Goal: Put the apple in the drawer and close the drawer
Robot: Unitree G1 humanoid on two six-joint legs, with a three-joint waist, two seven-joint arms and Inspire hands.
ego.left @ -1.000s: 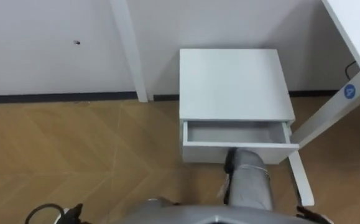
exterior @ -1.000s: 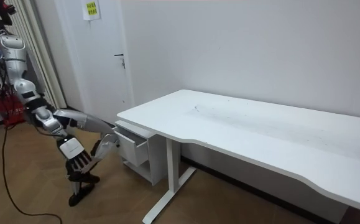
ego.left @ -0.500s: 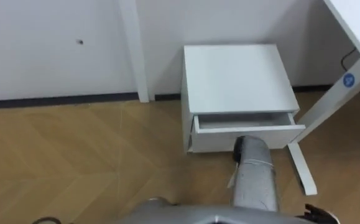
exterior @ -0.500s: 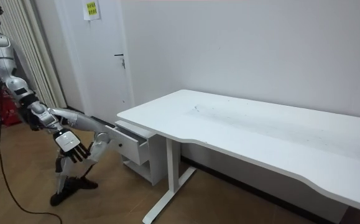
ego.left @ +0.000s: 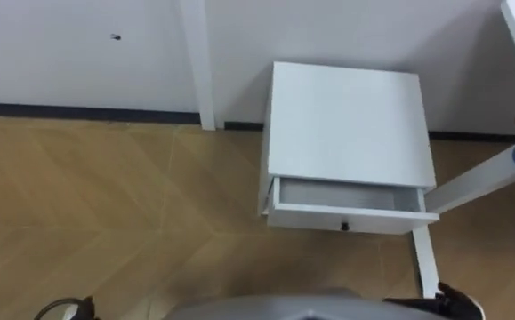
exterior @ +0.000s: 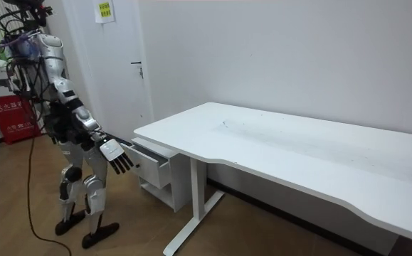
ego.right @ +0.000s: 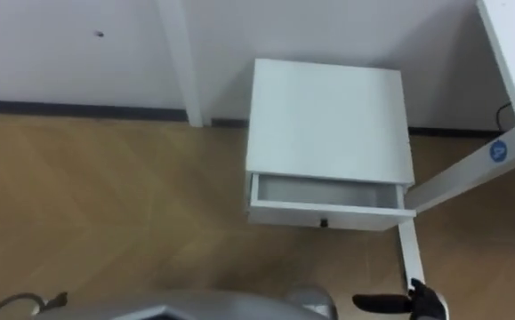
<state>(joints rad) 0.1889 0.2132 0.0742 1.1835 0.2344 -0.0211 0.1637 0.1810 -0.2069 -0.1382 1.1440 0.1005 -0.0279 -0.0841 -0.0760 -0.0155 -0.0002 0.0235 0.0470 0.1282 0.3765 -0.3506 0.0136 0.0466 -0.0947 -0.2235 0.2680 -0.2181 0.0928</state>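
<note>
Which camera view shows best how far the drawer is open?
The left eye view: it looks down into the drawer, partly open under the cabinet top, its knob in front. The right eye view shows nearly the same. The room view shows it sideways, beside the desk leg.

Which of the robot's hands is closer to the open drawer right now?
Right. The right hand hangs open in front of the drawer, clear of its front panel, toward its right end. The left hand is farther off, to the left.
</note>
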